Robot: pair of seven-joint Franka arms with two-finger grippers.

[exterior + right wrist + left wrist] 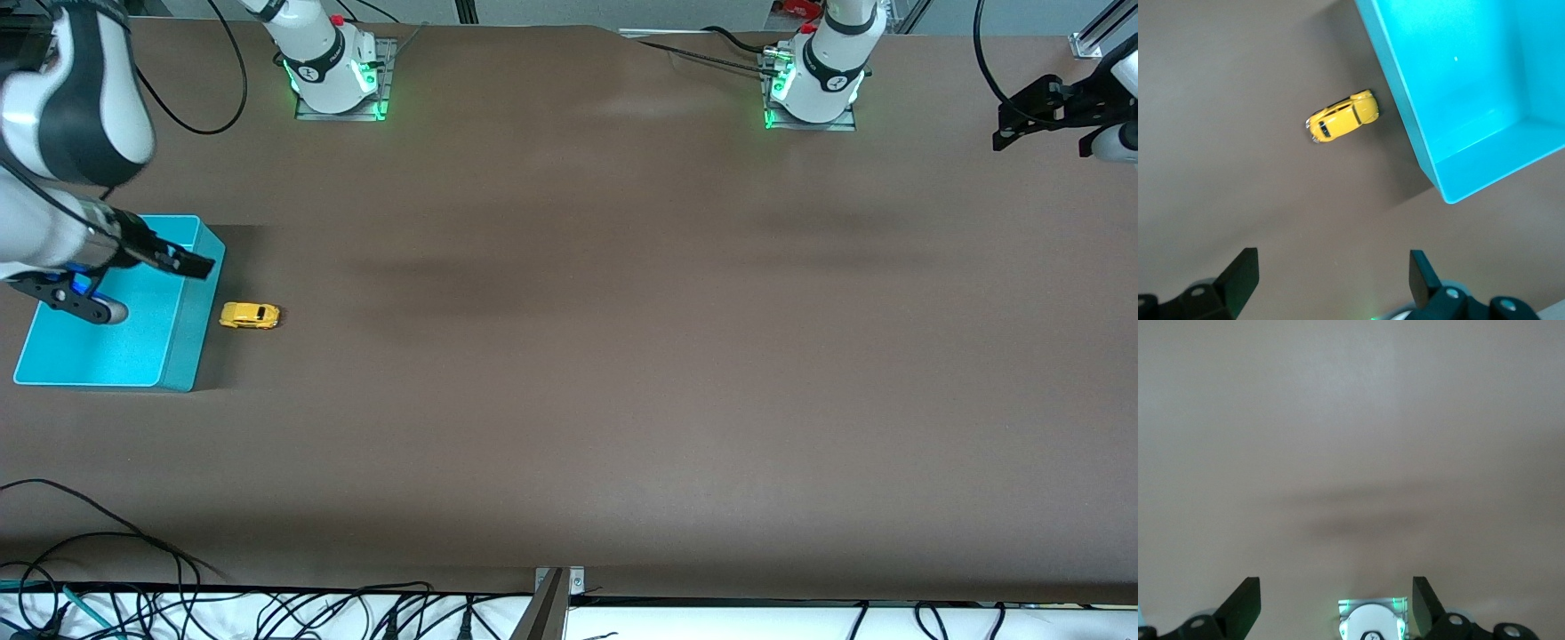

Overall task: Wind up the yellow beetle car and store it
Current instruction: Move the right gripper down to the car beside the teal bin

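The yellow beetle car [250, 315] stands on the brown table right beside the turquoise bin [182, 342], on the side toward the left arm's end. My right gripper [191, 262] is open and empty, up in the air over the bin's rim. In the right wrist view the car [1343, 117] lies close to the bin's outer wall [1411, 113], well ahead of the open gripper [1331, 273]. The part of the bin that shows holds nothing. My left gripper [1009, 124] waits open and empty, high at its own end of the table.
The left wrist view shows only bare table and another arm's base [1371, 623] between the open gripper [1335, 600]. Cables [133, 604] lie along the table edge nearest the front camera.
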